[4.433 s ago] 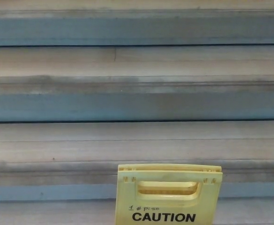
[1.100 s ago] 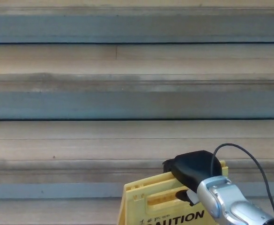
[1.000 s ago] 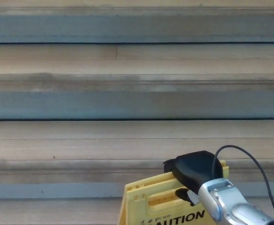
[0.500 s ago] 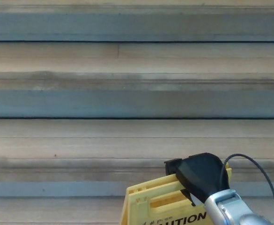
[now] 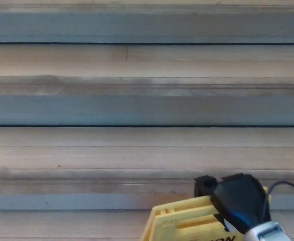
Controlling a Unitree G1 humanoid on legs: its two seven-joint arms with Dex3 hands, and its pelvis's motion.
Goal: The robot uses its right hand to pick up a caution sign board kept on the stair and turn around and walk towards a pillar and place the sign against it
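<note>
While only its top part shows at the bottom edge of the head view, this is what can be read of the grasp.

Sign: the yellow caution sign board [image 5: 187,223] is held in the right hand in front of the stairs, tilted so that its right corner is higher.

Right hand: the black right hand [image 5: 234,201] is closed over the top edge of the board, near the handle slot [image 5: 197,221], and holds it.

Left hand: not in the picture.

Handling: it looks like thin moulded plastic, so I judge it light and stiff, but smooth and maybe slippery. It is probably hinged in two panels, which could swing or open while it is carried.

Where to hold: the top bar above the slot seems the best place, because the fingers can hook there.

Risk: a grasp to one side lets the board tilt and swing during walking.
</note>
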